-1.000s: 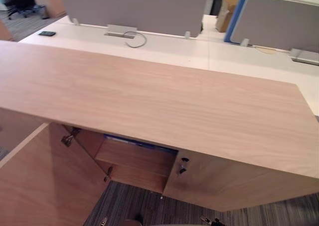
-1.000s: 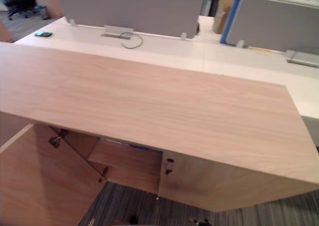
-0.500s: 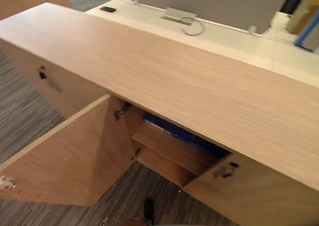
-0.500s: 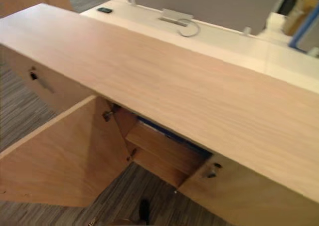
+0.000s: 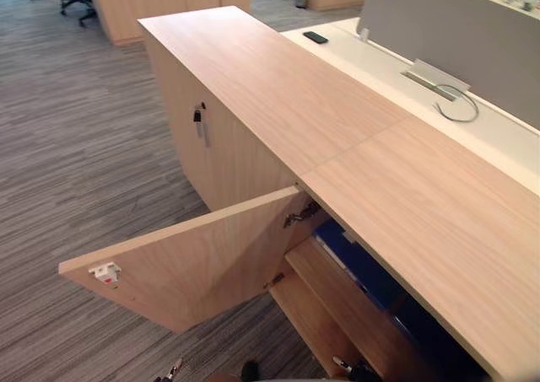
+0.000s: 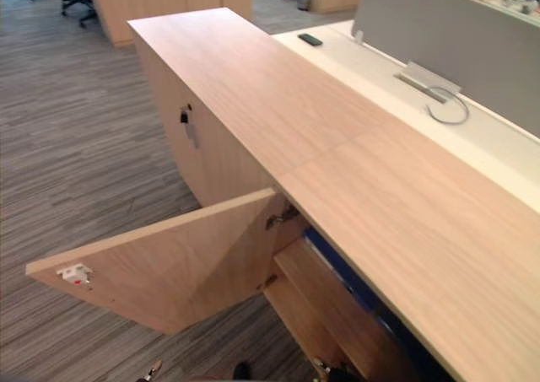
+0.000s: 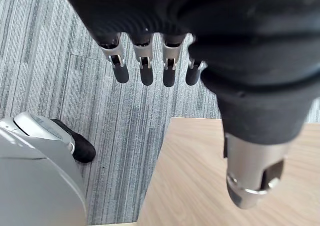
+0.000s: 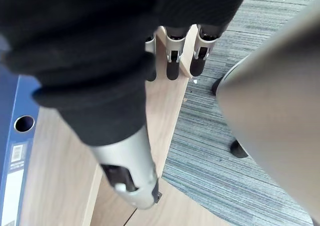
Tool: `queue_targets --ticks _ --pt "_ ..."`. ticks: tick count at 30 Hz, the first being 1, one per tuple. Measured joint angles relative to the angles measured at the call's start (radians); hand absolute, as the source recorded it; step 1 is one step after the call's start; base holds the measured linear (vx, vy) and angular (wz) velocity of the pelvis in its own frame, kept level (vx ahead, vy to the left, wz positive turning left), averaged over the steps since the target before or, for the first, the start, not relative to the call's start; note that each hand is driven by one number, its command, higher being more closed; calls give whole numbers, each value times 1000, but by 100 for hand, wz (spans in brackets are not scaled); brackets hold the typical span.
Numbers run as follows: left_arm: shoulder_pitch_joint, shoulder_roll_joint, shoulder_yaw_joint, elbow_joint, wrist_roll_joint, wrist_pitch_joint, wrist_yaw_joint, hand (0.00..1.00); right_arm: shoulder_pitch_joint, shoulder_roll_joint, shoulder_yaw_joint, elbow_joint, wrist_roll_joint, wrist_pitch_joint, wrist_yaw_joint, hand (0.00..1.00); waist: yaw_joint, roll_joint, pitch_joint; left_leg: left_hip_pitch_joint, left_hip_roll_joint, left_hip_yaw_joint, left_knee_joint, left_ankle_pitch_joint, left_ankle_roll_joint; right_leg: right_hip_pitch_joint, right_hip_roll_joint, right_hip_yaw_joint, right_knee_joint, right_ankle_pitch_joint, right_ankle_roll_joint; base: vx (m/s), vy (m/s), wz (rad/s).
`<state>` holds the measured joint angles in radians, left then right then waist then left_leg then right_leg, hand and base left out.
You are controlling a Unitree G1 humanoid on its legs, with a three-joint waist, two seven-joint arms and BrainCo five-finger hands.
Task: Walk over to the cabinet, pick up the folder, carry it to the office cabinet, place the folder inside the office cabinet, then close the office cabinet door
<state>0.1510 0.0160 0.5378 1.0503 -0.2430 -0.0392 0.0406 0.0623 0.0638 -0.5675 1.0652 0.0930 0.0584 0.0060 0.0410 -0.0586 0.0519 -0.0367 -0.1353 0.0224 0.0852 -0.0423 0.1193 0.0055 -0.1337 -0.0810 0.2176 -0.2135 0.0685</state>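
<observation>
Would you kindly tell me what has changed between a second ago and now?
The camera has swung to the robot's left; nothing in the scene moved. The office cabinet door stays open, the blue folder stays inside, and the left hand and right hand hang open, holding nothing.

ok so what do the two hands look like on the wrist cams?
Left hand and right hand match: dark ribbed cover over back and wrist, a row of silver fingers with dark rounded tips, a thicker silver thumb set apart.
</observation>
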Motion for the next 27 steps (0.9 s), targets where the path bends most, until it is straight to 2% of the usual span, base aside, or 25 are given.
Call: queue_targets --ticks 1,2,7,12,14,15,16,17,18,19,20,21,22,23,24,25,27 --pt "0 0 0 0 -2 0 0 0 0 0 0 0 0 0 0 0 0 -1 -1 9 -4 -15 -5 2 -6 -4 1 0 -5 23 -13 40 -127 31" --pt "0 -1 0 0 -4 0 0 0 0 0 0 0 0 0 0 0 0 -2 -2 11 -5 -23 -7 3 -11 -10 1 0 -4 32 -9 28 -134 37" --pt "2 -11 16 -1 -21 0 0 0 -1 -2 1 1 -1 0 0 0 2 -2 -6 16 18 -78 -44 38 -66 14 27 -49 -35 35 -11 -15 -179 27" --pt "3 -14 16 -2 -31 0 -1 0 -1 -6 28 8 0 0 0 0 3 7 0 18 39 -113 -49 60 -88 22 48 -87 -30 41 -25 -103 -131 20" --pt "-1 -14 16 -6 -32 0 -2 0 -2 -16 61 7 0 -1 0 0 -3 10 13 4 37 -120 -37 50 -100 19 40 -112 -4 34 -34 -134 -51 28" --pt "-4 -15 18 -19 -32 1 -2 0 -6 -18 69 2 0 -1 -1 0 -5 10 19 -16 40 -95 -15 18 -104 9 29 -133 9 34 -35 -167 -25 52" --pt "-8 -16 23 -27 -33 2 -2 0 -11 -15 74 -12 0 -1 -2 0 -15 9 36 -39 72 30 29 -21 -115 -1 8 -164 10 34 -35 -144 -8 55" --pt "-11 -16 23 -29 -34 1 -2 0 -13 -17 79 -12 0 -2 -2 0 -23 0 46 -52 86 86 65 -35 -110 -2 -8 -178 16 33 -37 -150 37 55" --pt "-11 -12 20 -40 -34 1 -2 0 -21 -29 78 -11 0 0 -4 0 -25 2 64 -81 122 155 188 -73 -100 -16 -42 -184 38 31 -40 -113 123 33" --pt "-6 -14 19 -39 -33 1 -1 0 -26 -42 78 -13 0 0 -9 0 -28 6 70 -82 169 190 279 -103 -111 -27 -76 -184 51 33 -35 -75 119 24" --pt "-1 -14 16 -38 -30 1 0 0 -26 -49 75 -13 0 0 -9 0 -30 14 66 -77 198 193 301 -114 -127 -34 -88 -187 55 36 -31 -53 240 21" --pt "6 -19 11 -32 -25 1 2 0 -25 -64 51 -13 -1 0 -10 0 -35 32 58 -56 265 191 305 -126 -151 -54 -107 -185 67 42 -20 16 323 22" --pt "5 -21 12 -21 -13 1 6 0 -29 -77 22 -13 -1 0 -11 0 -37 51 51 -29 335 186 271 -106 -166 -79 -124 -184 90 50 -7 32 415 19" --pt "6 -24 9 -18 -2 2 9 0 -32 -89 -9 -13 -1 0 -12 0 -40 70 42 8 377 178 198 -18 -176 -108 -136 -183 116 53 1 68 352 8" --pt "3 -27 7 -20 4 2 11 0 -39 -98 -34 -11 -1 0 -14 0 -38 73 42 25 354 131 153 -14 -225 -131 -148 -177 133 54 14 -31 459 9" --pt "-7 -12 -17 -20 17 2 14 0 -46 -100 -71 -11 0 -1 -18 0 -51 68 44 17 297 129 127 -23 -230 -158 -192 -159 137 56 27 -66 417 16" --pt "-34 15 -57 -22 31 3 18 0 -31 -101 -90 -9 0 1 -23 0 -55 65 41 16 242 119 123 -29 -224 -156 -231 -157 137 62 22 -86 268 22"
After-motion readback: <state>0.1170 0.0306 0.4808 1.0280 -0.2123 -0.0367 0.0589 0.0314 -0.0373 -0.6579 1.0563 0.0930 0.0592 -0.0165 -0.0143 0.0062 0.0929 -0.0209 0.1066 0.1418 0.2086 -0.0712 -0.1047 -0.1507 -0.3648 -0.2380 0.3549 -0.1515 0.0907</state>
